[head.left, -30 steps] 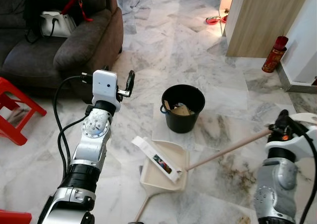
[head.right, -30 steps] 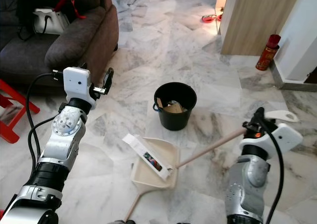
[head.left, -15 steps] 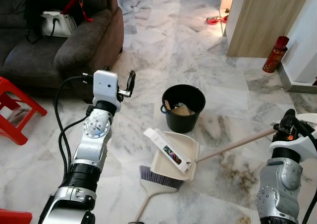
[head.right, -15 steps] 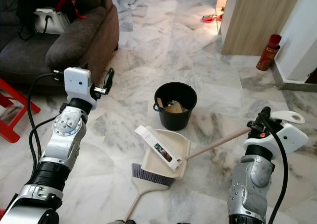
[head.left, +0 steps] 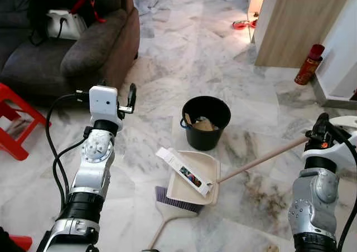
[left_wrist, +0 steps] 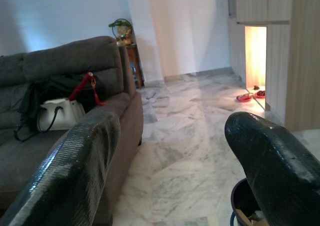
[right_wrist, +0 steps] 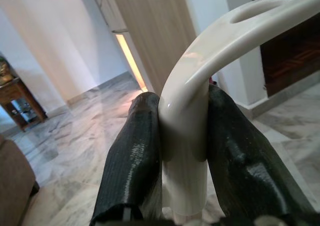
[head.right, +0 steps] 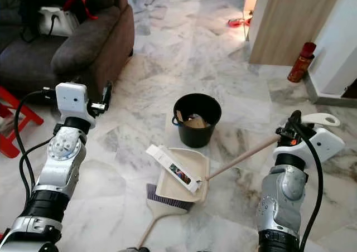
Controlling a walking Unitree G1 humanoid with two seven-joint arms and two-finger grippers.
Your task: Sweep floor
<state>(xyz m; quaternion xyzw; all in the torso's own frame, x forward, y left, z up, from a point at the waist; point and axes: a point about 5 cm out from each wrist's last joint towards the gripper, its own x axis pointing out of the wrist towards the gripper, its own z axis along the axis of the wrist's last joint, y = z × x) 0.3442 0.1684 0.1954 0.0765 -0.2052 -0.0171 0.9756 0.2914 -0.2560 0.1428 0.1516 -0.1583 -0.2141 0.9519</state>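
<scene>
A cream dustpan [head.left: 196, 175] rests on the marble floor just in front of a black bucket [head.left: 206, 121] that holds scraps. A white box [head.left: 183, 170] lies slantwise in the pan, one end jutting over its far left edge. A cream brush with grey bristles [head.left: 177, 199] lies on the floor right under the pan's near edge. The pan's long handle [head.left: 262, 158] runs up to my right gripper [head.left: 320, 132], which is shut on its curved cream grip [right_wrist: 186, 121]. My left gripper [left_wrist: 170, 123] is raised near the sofa, open, with nothing between its fingers.
A dark sofa [head.left: 67, 51] with a white bag [head.left: 66, 24] stands at the left, and a red stool [head.left: 14, 124] beside it. A wooden cabinet [head.left: 295, 23], a red can [head.left: 308, 65] and red slippers [head.left: 241, 24] are at the far right.
The dustpan with the box slid off the brush toward the bucket, uncovering the bristles, then settled slightly left. My left arm swung to the left.
</scene>
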